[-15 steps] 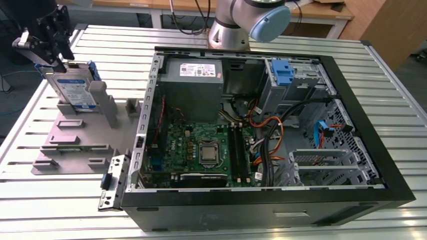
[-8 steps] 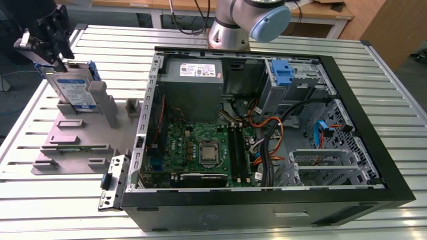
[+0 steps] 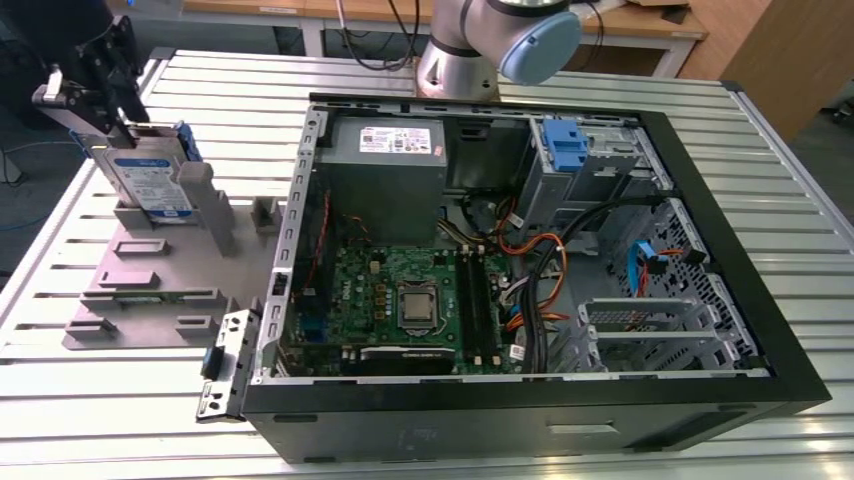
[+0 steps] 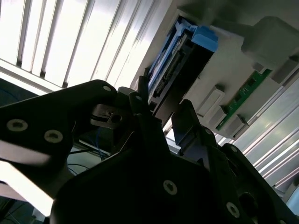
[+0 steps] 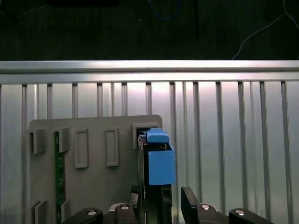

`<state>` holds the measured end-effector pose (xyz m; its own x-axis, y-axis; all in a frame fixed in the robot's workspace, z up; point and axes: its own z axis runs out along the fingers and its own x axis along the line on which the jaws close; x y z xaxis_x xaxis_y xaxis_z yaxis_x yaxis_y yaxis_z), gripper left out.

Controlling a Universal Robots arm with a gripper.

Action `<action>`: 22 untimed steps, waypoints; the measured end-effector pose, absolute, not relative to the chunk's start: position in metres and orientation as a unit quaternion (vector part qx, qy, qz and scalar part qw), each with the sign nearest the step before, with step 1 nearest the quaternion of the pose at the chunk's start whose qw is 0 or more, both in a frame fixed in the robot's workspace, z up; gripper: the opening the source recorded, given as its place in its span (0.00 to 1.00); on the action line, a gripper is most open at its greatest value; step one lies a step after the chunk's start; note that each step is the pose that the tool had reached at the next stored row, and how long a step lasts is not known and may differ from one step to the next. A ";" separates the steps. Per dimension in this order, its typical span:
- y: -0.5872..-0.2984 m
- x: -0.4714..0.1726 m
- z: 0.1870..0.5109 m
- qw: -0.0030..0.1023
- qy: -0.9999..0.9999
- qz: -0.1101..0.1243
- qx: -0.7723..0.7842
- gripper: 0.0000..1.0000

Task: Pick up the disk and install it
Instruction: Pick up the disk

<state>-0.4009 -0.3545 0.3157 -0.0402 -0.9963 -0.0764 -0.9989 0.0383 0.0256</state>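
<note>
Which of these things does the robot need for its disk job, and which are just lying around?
For the job: the disk, upright in the grey stand; the hand, open astride it; probably the open computer case.

Just lying about: green circuit strip in the stand; metal bracket beside the case.

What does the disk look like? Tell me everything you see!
The disk is a flat silver metal rectangle. It has a white-and-blue label on its broad face and a blue plastic bracket along its edges. It stands upright on edge in the grey stand, at the exterior view's left, outside the open computer case. In the first wrist view, its blue bracket end faces the camera. The end effector is close over its top edge. Whether it grips the disk cannot be told.
</note>
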 end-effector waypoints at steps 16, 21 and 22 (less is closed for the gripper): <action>-0.355 -0.402 0.300 0.024 0.705 0.031 -0.709 0.47; -0.355 -0.402 0.300 0.024 0.705 0.031 -0.709 0.47; -0.355 -0.402 0.300 0.024 0.705 0.031 -0.709 0.47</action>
